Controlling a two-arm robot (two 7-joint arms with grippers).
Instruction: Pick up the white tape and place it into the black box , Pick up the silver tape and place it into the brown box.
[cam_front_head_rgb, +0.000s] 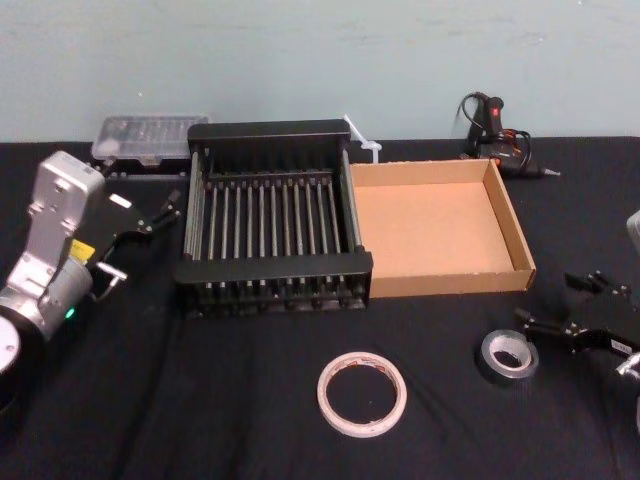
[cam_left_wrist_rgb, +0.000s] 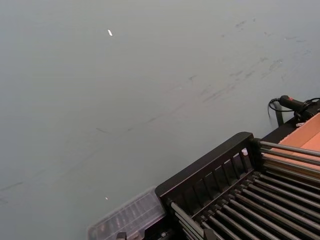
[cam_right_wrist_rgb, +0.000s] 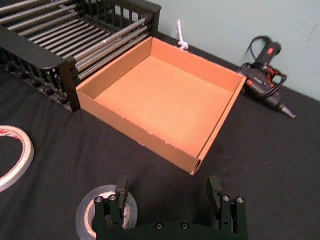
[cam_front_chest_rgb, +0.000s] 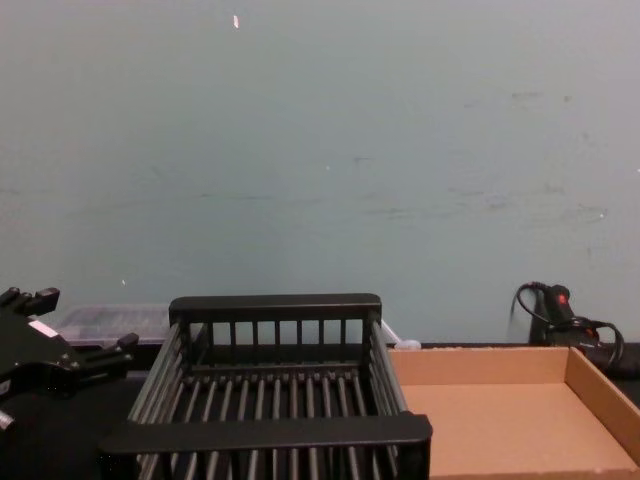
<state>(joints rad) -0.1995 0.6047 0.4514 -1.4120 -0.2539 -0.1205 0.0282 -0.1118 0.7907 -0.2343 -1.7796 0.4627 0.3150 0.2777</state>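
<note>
The white tape (cam_front_head_rgb: 331, 380) lies flat on the black cloth near the front, and its edge shows in the right wrist view (cam_right_wrist_rgb: 24, 157). To its right lies the smaller silver tape (cam_front_head_rgb: 493, 362), flat as well. My right gripper (cam_front_head_rgb: 566, 305) hovers just right of the silver tape, open and holding nothing; in the right wrist view (cam_right_wrist_rgb: 167, 192) one finger overlaps the silver tape (cam_right_wrist_rgb: 84, 216). The black box (cam_front_head_rgb: 196, 272) stands in the middle with the brown box (cam_front_head_rgb: 520, 240) touching its right side, both empty. My left gripper (cam_front_head_rgb: 160, 213) is open beside the black box's left wall.
A clear plastic case (cam_front_head_rgb: 150, 135) sits to the left of the black box at the back left. A black hot-glue gun (cam_front_head_rgb: 495, 135) with a cable lies at the back right, behind the brown box. A pale wall rises behind the table.
</note>
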